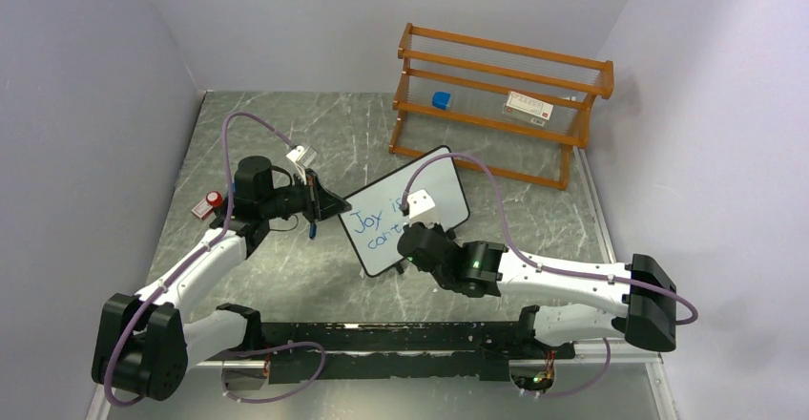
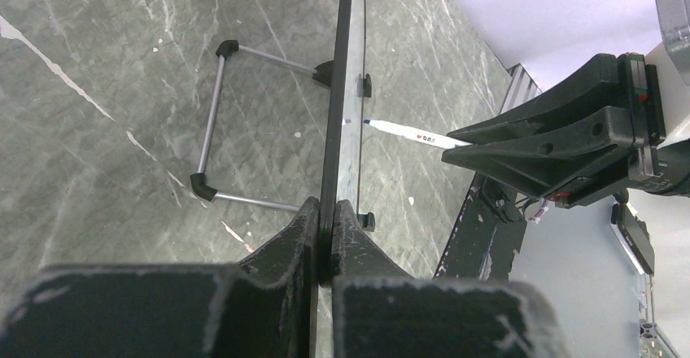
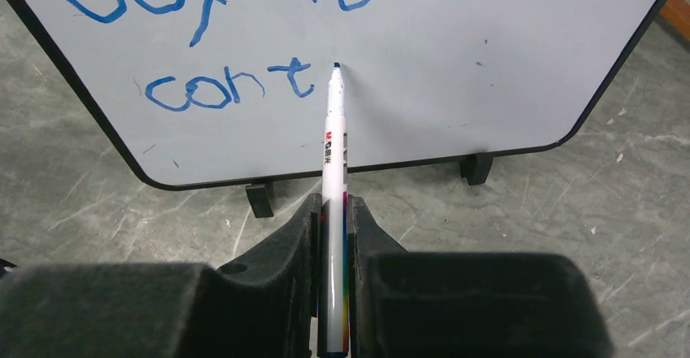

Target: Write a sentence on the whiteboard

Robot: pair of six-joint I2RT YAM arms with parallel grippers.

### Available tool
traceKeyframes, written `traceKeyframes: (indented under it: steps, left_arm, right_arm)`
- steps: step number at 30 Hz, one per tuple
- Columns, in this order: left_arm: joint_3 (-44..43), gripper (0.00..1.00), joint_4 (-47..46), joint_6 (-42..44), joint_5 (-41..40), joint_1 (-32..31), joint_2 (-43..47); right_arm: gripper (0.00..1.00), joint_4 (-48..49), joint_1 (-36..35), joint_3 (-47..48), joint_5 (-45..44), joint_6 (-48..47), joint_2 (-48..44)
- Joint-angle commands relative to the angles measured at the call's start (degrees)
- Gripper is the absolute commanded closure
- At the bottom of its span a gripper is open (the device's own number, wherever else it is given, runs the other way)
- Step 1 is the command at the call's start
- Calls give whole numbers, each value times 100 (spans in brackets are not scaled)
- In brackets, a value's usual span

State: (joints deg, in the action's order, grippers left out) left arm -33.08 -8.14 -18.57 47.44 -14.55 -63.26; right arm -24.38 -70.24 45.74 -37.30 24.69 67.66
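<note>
Black plastic fingers of the right gripper (image 3: 334, 211) pinch one slim white marker (image 3: 334, 130), its blue tip just short of the small white whiteboard (image 3: 488, 57) with its thin black frame and rounded corners. The blue handwritten sentence (image 3: 230, 89) runs in two lines, "Joy is" above "cont"; the wrist view crops the top line. Two black feet (image 3: 260, 198) show. The left gripper (image 2: 327, 220) is clamped on the frame's edge. The board stands mid-way across the grey veined table (image 1: 286, 277). Beyond it, one orange wooden rack (image 1: 496, 105) holds two small items that are hard to make out.
</note>
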Motion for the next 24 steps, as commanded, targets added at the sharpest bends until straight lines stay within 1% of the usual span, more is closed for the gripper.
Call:
traceKeyframes:
  steps: [1, 11, 24]
  left_arm:
    - [93, 95, 388, 369, -577, 92, -142]
    - [98, 95, 376, 368, -561, 89, -151]
    - [100, 95, 385, 366, -569, 89, -142]
  right_arm:
    - [100, 110, 63, 22, -70, -26, 66]
    - [100, 151, 106, 32, -24, -42, 180]
    - [100, 381, 98, 76, 183, -292, 141]
